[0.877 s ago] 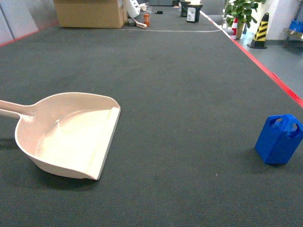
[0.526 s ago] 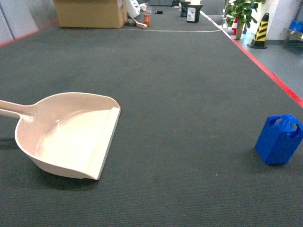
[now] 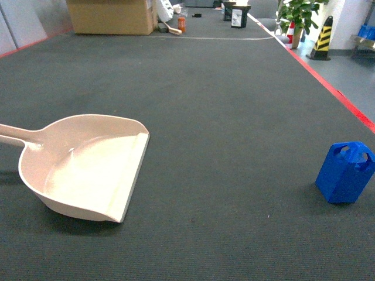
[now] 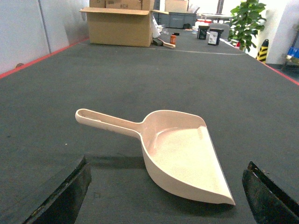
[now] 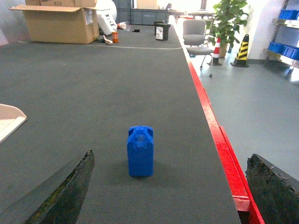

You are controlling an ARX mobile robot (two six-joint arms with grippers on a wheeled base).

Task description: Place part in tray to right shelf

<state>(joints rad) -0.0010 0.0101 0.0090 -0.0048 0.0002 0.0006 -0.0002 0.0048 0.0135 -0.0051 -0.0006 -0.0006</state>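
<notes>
Both grippers open; one part, one tray.

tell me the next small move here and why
Probably ease the open right gripper forward around the small bright-blue faceted plastic block. It stands upright on the dark mat, centred ahead between the fingers, ungrasped, and apart from the cream-beige plastic dustpan-shaped tray, which is empty.
</notes>
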